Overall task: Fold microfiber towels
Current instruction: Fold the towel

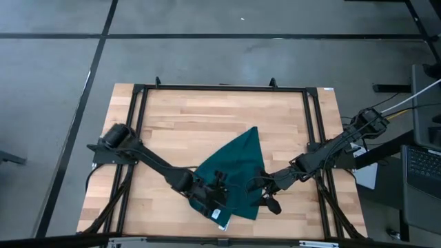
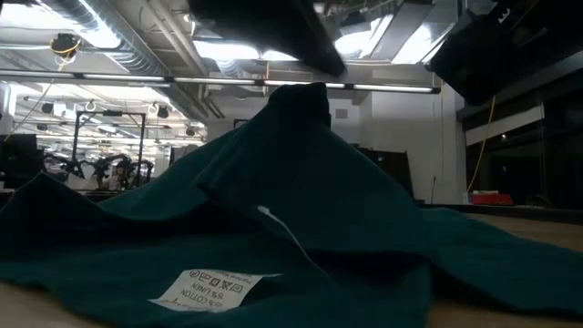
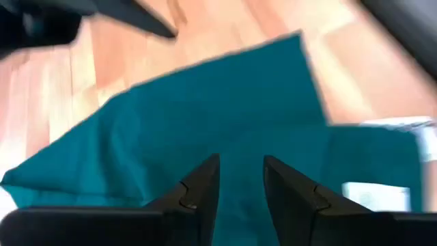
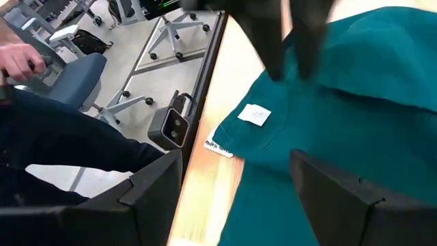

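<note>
The teal towel (image 1: 238, 172) is seen crumpled on the near half of the table (image 1: 179, 117), white tag (image 2: 206, 289) at its near edge. The left pincer (image 3: 240, 179) is held slightly parted over the cloth, gripping nothing; the right pincer (image 4: 235, 188) is spread wide above it

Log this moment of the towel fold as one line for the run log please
towel: rumpled, partly folded, near front edge | left gripper: open, over towel | right gripper: open, over towel | tag: showing
</note>
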`<state>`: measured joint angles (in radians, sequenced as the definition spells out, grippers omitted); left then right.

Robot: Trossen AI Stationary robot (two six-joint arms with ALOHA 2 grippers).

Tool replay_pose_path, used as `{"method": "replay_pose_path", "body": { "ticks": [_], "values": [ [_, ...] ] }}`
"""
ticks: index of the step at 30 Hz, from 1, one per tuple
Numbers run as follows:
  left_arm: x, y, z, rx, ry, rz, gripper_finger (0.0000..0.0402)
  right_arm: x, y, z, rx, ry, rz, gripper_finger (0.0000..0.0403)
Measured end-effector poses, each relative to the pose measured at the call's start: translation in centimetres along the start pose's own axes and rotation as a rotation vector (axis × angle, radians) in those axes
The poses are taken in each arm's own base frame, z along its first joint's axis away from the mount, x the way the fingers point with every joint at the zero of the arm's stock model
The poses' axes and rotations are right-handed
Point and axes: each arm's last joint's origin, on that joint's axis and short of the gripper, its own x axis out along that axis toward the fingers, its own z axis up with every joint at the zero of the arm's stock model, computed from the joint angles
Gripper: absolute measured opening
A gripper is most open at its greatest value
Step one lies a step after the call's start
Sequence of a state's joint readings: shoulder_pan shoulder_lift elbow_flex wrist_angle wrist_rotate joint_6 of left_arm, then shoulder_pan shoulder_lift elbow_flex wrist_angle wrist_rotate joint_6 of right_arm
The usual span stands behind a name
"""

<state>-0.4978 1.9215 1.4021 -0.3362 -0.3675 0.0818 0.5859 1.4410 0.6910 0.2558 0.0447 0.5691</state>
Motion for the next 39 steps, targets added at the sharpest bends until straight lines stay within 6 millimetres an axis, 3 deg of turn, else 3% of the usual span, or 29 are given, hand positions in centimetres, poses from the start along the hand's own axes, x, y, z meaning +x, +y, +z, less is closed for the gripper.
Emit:
{"method": "replay_pose_path", "body": {
  "ticks": [4,22,26,31,35,39],
  "values": [
    [0.3,0.4,0.7,-0.014,-0.003,0.004,0.0119,0.0,0.2,-0.1,0.007,0.007,0.013,0.0282],
    [0.4,0.1,-0.8,-0.105,0.14,0.047,0.0118,0.0,0.6,-0.3,0.009,0.018,0.033,0.0276],
    [0.3,0.3,-1.0,-0.153,0.159,0.09,0.009,0.0,0.6,-0.3,0.02,0.018,0.033,0.028],
    [-0.1,0.6,-0.2,-0.177,0.13,0.077,0.0015,-0.1,0.7,-0.4,0.036,0.017,0.039,0.0277],
    [0.0,0.8,-0.3,-0.22,0.149,0.056,0.001,-0.1,0.8,-0.4,0.04,0.015,0.042,0.0268],
    [-0.9,1.8,-1.5,-0.251,0.25,0.244,0.0006,-0.1,0.8,-0.3,0.045,0.01,0.041,0.026]
  ]
}}
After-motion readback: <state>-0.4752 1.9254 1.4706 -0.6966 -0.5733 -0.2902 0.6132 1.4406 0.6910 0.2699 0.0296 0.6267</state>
